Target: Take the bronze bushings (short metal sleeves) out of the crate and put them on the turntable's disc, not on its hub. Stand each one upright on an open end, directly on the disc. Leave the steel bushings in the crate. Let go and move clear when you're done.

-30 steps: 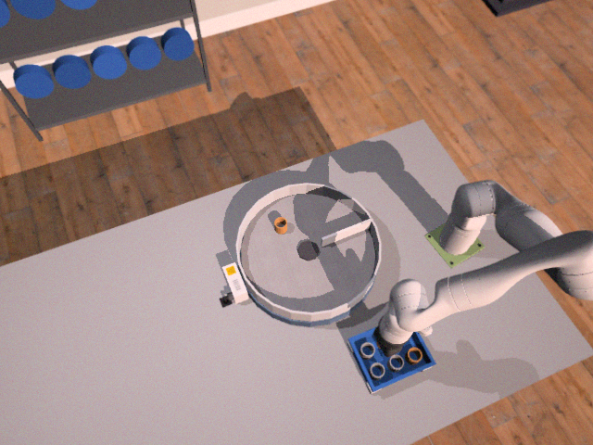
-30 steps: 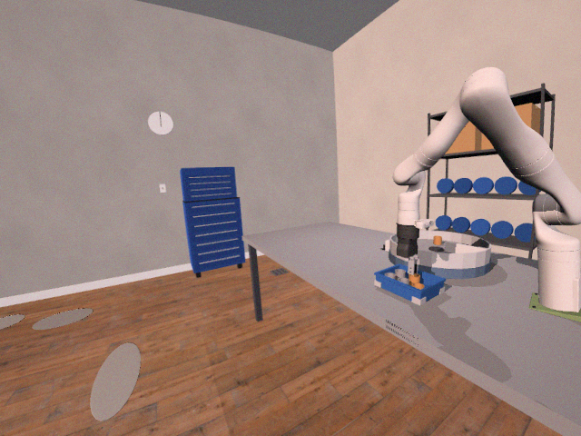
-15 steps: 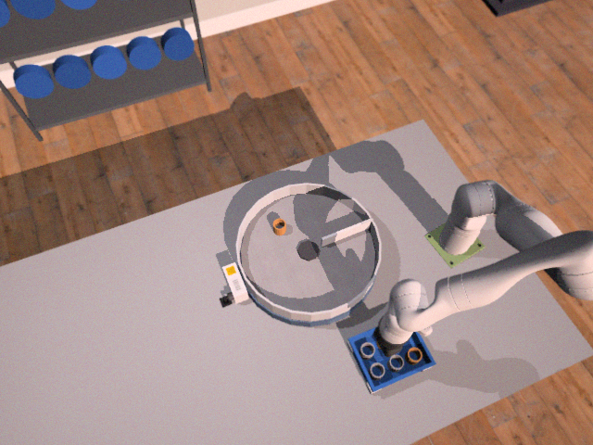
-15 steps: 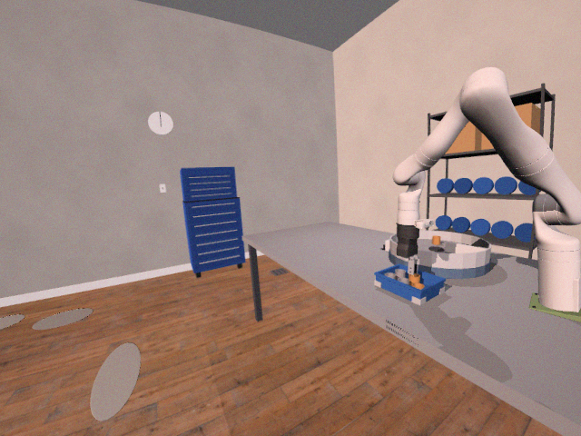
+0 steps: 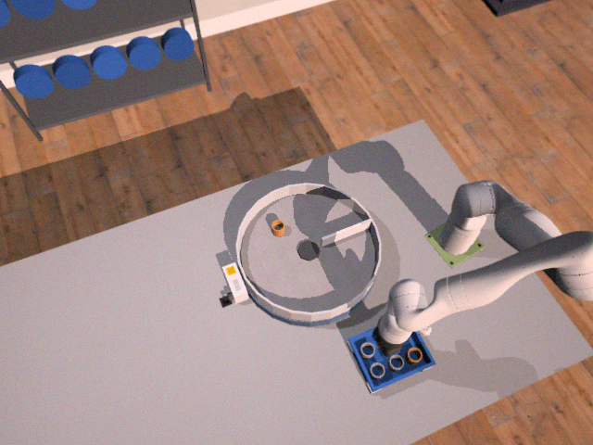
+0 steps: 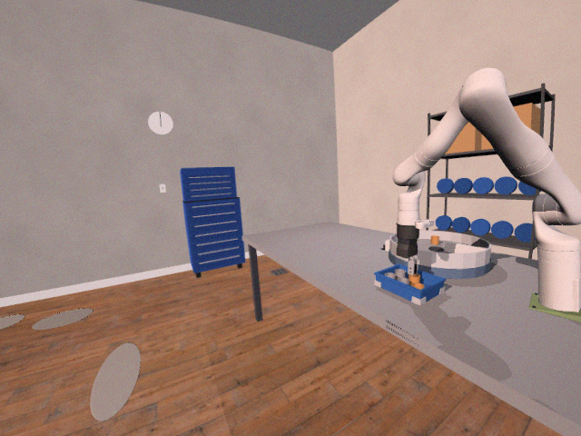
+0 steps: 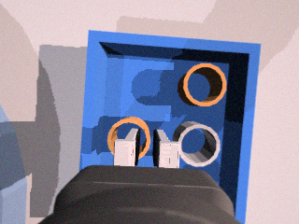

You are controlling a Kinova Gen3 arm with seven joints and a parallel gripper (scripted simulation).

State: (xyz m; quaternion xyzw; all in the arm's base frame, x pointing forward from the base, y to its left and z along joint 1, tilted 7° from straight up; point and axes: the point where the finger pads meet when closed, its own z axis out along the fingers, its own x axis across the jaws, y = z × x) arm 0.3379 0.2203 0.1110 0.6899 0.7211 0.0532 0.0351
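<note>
Gray tabletop, round bronze bushings (image 5: pixel 414 355) (image 6: pixel 416 278) (image 7: pixel 222 85), blue crate (image 5: pixel 430 362) (image 6: pixel 398 288) (image 7: pixel 252 93).

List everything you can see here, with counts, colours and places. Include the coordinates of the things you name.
bronze bushings (image 5: pixel 414 362) (image 6: pixel 418 285) (image 7: pixel 221 86): two, orange, in crate
bronze bushing on the disc (image 5: pixel 278 228) (image 6: pixel 435 240): one, orange, upright
steel bushings (image 5: pixel 397 369) (image 6: pixel 399 272) (image 7: pixel 210 145): three visible, grey, in crate
crate (image 5: pixel 404 376) (image 6: pixel 398 289) (image 7: pixel 96 93): one, blue, on table
turntable (image 5: pixel 311 316) (image 6: pixel 464 260): one, white and blue, on table
hub (image 5: pixel 308 249): one, dark, disc centre
divider (image 5: pixel 346 233): one, white, across disc
small box (image 5: pixel 235 285): one, white, beside turntable
table (image 5: pixel 119 345) (image 6: pixel 319 243): one, grey
shelf unit (image 5: pixel 201 52) (image 6: pixel 428 141): one, dark, by wall
round objects (image 5: pixel 108 62) (image 6: pixel 483 185): at least ten, blue, on shelves
cabinet (image 6: pixel 215 234): one, blue, by wall
clock (image 6: pixel 160 123): one, white, on wall
base plate (image 5: pixel 450 261) (image 6: pixel 536 307): one, green, under arm
arm (image 5: pixel 478 287) (image 6: pixel 525 150): one, white
gripper (image 5: pixel 391 350) (image 6: pixel 412 273) (image 7: pixel 146 141): one, black with pale fingers, at crate
</note>
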